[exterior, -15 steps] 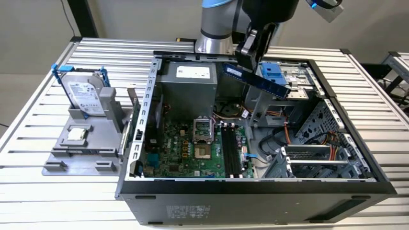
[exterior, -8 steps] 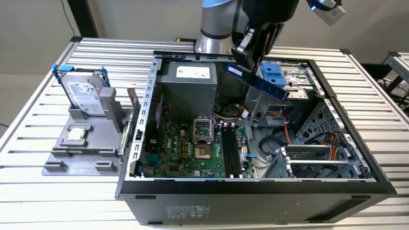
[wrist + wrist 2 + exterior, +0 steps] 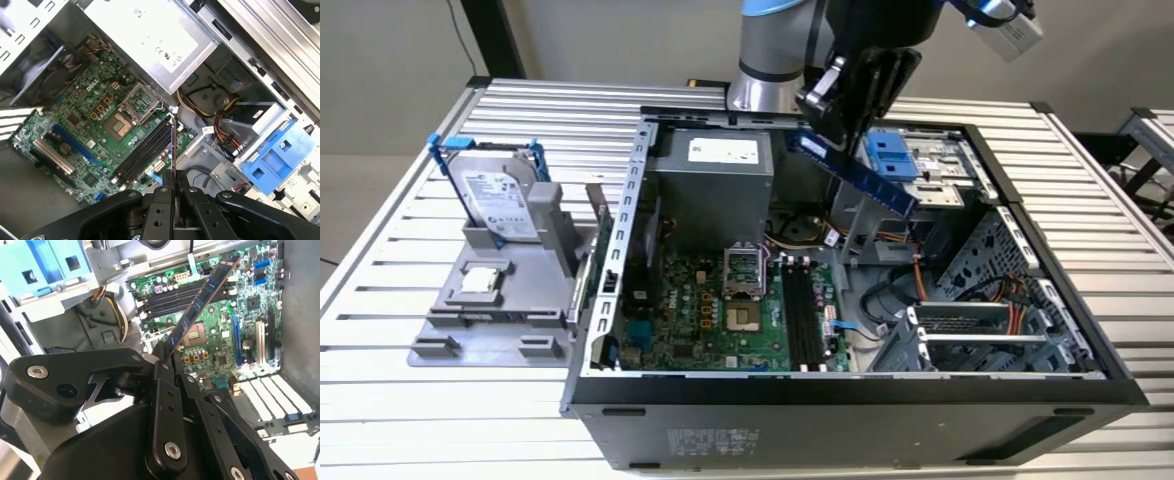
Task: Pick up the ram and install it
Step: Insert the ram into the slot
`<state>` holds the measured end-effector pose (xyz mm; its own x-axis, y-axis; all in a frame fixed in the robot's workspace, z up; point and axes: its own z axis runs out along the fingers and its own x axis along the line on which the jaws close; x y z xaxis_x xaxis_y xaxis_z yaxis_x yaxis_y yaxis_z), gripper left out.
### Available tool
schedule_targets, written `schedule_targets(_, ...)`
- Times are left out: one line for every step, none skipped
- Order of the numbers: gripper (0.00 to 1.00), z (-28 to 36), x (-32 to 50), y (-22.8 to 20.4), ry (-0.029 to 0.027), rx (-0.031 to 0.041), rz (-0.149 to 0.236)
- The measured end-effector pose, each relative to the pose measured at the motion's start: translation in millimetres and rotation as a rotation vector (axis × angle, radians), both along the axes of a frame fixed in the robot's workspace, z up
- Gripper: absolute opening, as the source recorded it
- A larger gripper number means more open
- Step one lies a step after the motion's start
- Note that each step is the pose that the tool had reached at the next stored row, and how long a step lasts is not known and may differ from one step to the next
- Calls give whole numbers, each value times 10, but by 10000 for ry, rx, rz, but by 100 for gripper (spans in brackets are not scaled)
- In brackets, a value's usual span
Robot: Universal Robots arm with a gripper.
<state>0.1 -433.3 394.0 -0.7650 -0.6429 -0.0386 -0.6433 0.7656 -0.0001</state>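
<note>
My gripper (image 3: 834,125) is shut on the middle part of the ram (image 3: 857,172), a long dark blue stick that slopes down through the fingers above the open computer case (image 3: 607,290). The second wrist view has the ram (image 3: 200,302) running out from between my black fingers (image 3: 162,390) over the green motherboard (image 3: 250,305). Edge-on in the first wrist view, the ram (image 3: 173,150) hangs above the black memory slots (image 3: 145,150). Those slots (image 3: 807,315) lie on the motherboard (image 3: 680,320) well below the stick, beside the CPU socket (image 3: 744,275).
A grey fixture (image 3: 487,300) at the exterior view's left holds an upright silver hard drive (image 3: 500,195) in a blue bracket and a small square CPU chip (image 3: 483,279). A power supply (image 3: 714,180), blue drive bay (image 3: 894,155) and cables (image 3: 921,290) crowd the case.
</note>
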Motion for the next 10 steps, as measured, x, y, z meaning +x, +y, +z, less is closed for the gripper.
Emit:
schedule_targets(0,0,0,0,0,0,-178)
schedule_targets(0,0,0,0,0,1,-351)
schedule_targets(0,0,0,0,0,0,-529)
schedule_targets(0,0,0,0,0,1,-688)
schedule_targets(0,0,0,0,0,1,-854)
schedule_targets(0,0,0,0,0,1,-1013)
schedule_targets(0,0,0,0,0,3,-1175)
schedule_targets(0,0,0,0,0,6,-1328)
schedule_targets(0,0,0,0,0,12,-1476)
schedule_targets(0,0,0,1,1,23,-1616)
